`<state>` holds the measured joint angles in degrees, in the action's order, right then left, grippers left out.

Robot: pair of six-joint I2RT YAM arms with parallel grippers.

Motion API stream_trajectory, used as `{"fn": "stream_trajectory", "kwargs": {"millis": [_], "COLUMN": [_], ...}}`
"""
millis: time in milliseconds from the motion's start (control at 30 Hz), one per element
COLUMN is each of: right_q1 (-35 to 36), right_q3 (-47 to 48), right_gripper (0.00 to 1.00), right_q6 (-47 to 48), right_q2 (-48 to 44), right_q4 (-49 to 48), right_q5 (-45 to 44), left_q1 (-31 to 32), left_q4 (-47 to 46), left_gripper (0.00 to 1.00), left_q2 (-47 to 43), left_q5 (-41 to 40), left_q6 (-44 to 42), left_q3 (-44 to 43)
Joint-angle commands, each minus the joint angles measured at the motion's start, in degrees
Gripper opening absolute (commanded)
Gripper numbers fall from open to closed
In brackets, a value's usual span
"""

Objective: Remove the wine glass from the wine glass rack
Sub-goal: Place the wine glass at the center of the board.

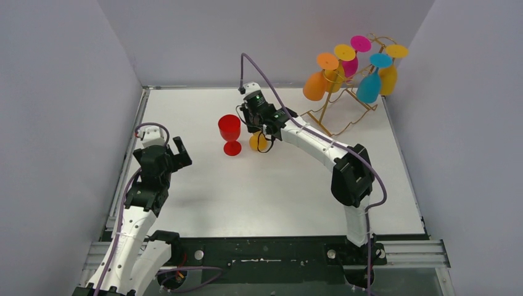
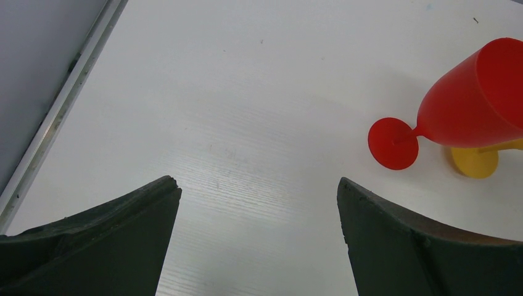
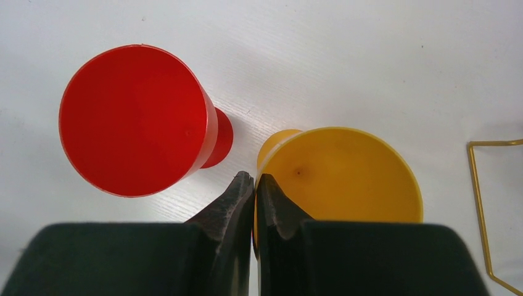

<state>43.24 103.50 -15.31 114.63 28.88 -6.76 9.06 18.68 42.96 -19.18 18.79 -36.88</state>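
My right gripper [image 1: 262,132] [image 3: 255,180] is shut on the rim of a yellow wine glass [image 1: 257,142] [image 3: 345,176], one finger inside the bowl and one outside. The glass is upright, its foot [image 2: 475,161] at table level. A red wine glass [image 1: 229,129] [image 2: 475,105] [image 3: 132,120] stands right beside it on the left. The gold wire wine glass rack [image 1: 336,114] [image 3: 478,203] stands at the back right with several coloured glasses hanging upside down. My left gripper [image 1: 176,151] [image 2: 259,185] is open and empty at the left, above bare table.
On the rack hang an orange glass [image 1: 316,85], a blue one [image 1: 369,87], a magenta one [image 1: 351,61] and yellow ones. Grey walls enclose the white table [image 1: 277,197] at the left, back and right. A metal rail [image 2: 55,117] runs along the left edge.
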Motion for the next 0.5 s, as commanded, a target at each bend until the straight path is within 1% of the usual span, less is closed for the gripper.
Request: {"fn": "stream_trajectory", "kwargs": {"millis": [0, 67, 233, 400, 467], "right_q1": [0.3, 0.3, 0.4, 0.5, 0.5], "right_q3": [4.3, 5.4, 8.2, 8.4, 8.6], "right_gripper": [0.01, 0.02, 0.07, 0.15, 0.15], "right_q6": [0.1, 0.2, 0.4, 1.0, 1.1], "right_q2": [1.8, 2.9, 4.8, 4.7, 4.3], "right_q4": [0.9, 1.5, 3.6, 3.9, 4.0], "right_q5": [0.3, 0.7, 1.2, 1.5, 1.5], "left_q1": [0.2, 0.2, 0.2, 0.2, 0.2], "left_q4": [-1.0, -1.0, -1.3, -1.4, -1.4], "left_gripper": [0.97, 0.98, 0.97, 0.97, 0.97], "left_q2": [-0.7, -0.7, -0.6, -0.6, -0.6], "left_q5": [-0.5, -0.4, -0.1, -0.1, 0.0], "left_q6": [-0.9, -0.9, -1.0, -1.1, -1.0], "left_q3": [0.1, 0.1, 0.1, 0.3, 0.2]}}
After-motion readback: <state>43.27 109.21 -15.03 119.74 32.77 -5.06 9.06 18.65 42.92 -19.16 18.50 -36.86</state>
